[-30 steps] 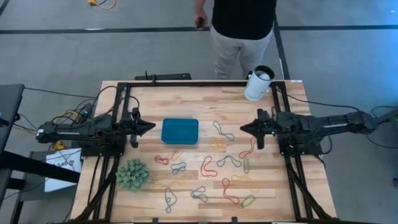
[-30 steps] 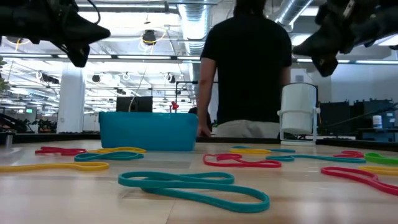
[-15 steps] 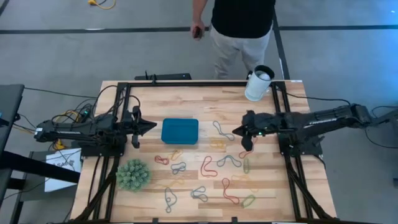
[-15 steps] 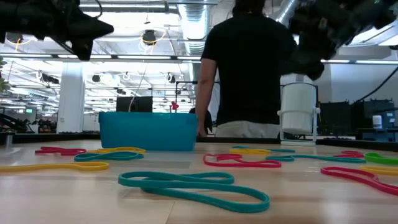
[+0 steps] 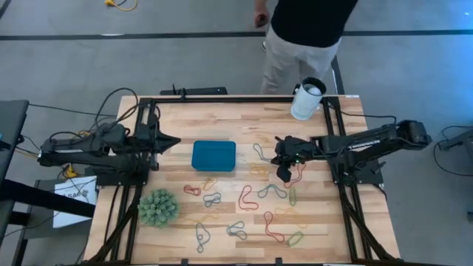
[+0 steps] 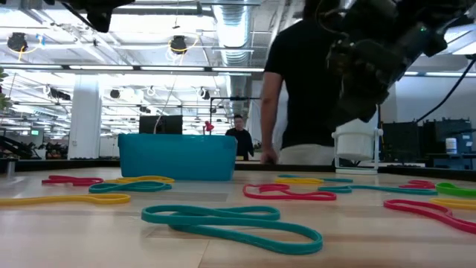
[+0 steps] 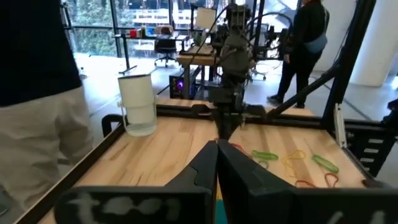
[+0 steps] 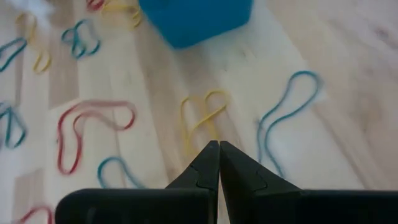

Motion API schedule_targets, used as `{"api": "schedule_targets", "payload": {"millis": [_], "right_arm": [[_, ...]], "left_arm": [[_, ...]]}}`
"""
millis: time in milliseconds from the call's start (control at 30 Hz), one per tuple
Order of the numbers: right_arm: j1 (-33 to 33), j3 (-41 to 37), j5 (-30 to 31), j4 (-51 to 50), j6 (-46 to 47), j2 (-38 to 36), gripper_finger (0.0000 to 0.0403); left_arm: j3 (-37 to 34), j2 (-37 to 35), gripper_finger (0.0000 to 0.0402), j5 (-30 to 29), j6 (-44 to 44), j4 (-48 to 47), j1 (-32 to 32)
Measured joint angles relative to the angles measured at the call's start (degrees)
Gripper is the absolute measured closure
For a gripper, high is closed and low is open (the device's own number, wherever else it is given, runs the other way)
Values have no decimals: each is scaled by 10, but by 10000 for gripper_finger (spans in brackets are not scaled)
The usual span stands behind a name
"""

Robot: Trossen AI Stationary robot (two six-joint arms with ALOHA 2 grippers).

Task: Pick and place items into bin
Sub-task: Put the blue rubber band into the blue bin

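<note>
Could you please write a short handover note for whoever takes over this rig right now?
Right gripper: shut, empty, reached out above the bands near the yellow band and grey band, right of the bin.
Left gripper: shut, empty, waiting left of the bin.
Bin: centre-left of the table; no bands visible in it from above.
Bands: all loose on the table, right of the bin and in front of it.
Done: nothing binned.
Left: every band.
Person is standing beyond the table's far edge.
</note>
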Motion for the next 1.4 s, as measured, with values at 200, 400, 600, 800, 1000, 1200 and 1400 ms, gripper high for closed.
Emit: {"api": "schedule_targets", "payload": {"millis": [200, 400, 600, 800, 1000, 1200, 1400], "right_arm": [[-5, 0, -5, 21, -56, -2, 390], [-19, 0, 2, 42, -99, -3, 383], [-37, 0, 2, 38, -100, -3, 381], [-37, 0, 3, -15, -97, -3, 378], [-38, 0, 53, -25, -100, 15, 379], [-33, 3, 49, -18, -148, 95, 362], [-26, 50, 48, -25, -187, 162, 340]], "left_arm": [[0, 14, 401, -1, -14, -22, 0], [0, 27, 401, -1, -14, -18, 0], [0, 27, 401, -2, -12, -22, 0], [0, 36, 401, -38, -30, -45, 0], [-1, 59, 401, -141, -27, -43, 0], [-1, 84, 401, -105, -31, -44, 0], [-1, 110, 401, -102, -27, -44, 0]]}}
